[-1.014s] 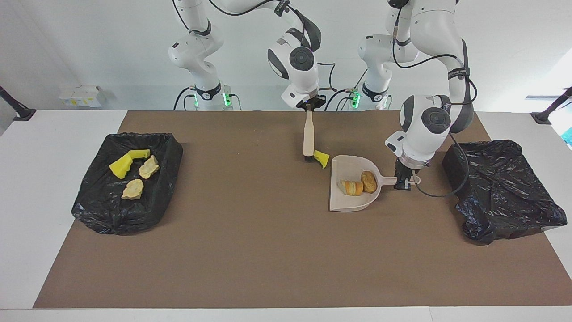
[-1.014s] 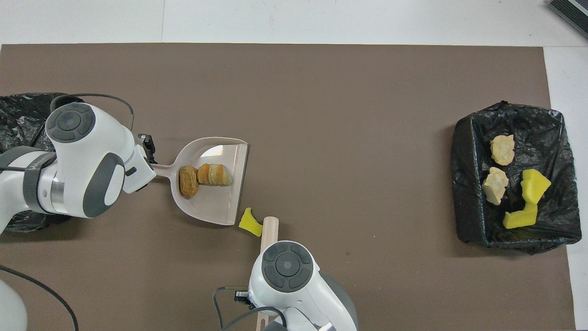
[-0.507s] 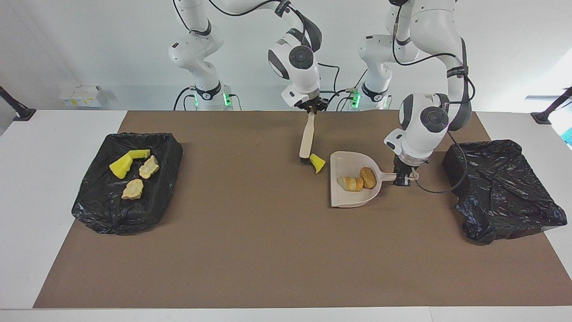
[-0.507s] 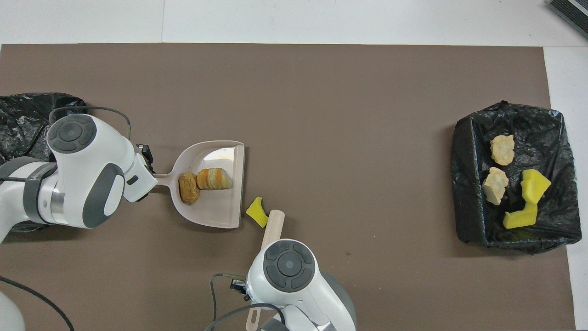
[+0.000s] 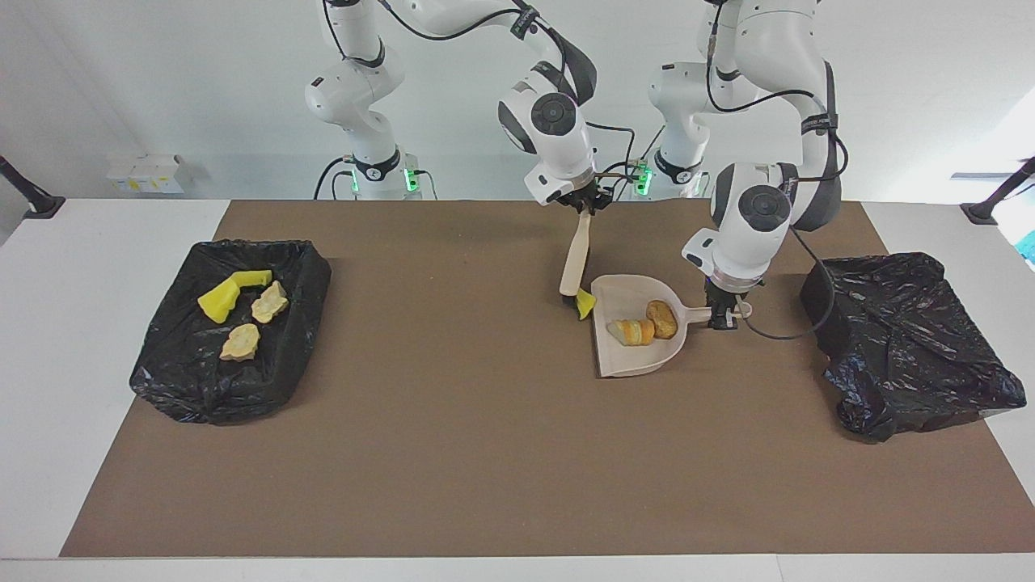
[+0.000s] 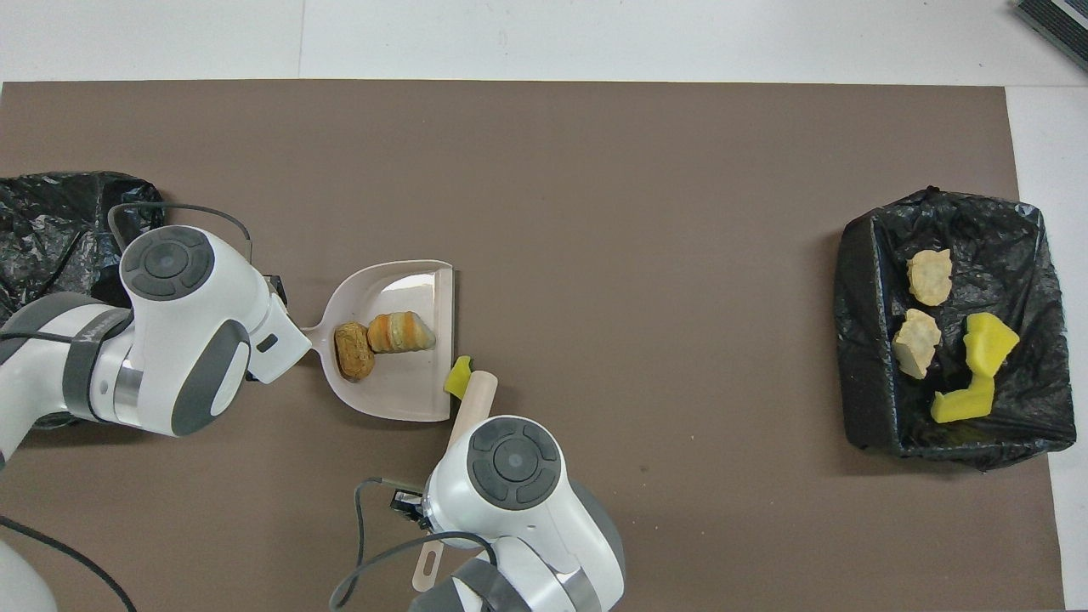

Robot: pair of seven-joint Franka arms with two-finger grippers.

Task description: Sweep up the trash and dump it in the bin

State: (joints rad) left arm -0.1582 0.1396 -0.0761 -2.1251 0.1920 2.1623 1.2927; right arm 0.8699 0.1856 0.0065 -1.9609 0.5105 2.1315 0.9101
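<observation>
On the bench point(image 5: 485, 453), the dustpan point(image 5: 627, 356) lies toward the left arm's end with two bread pieces point(image 5: 647, 325) in it. A sponge scrap point(image 5: 584, 305) sits at its open edge, touching the brush point(image 5: 575, 260). One bin point(image 5: 202, 388) at the right arm's end holds four scraps point(image 5: 242, 315); the other bin point(image 5: 906, 339) lies beside the dustpan's handle.

No readable text, labels, brands, numbers or signs anywhere in either view.
</observation>
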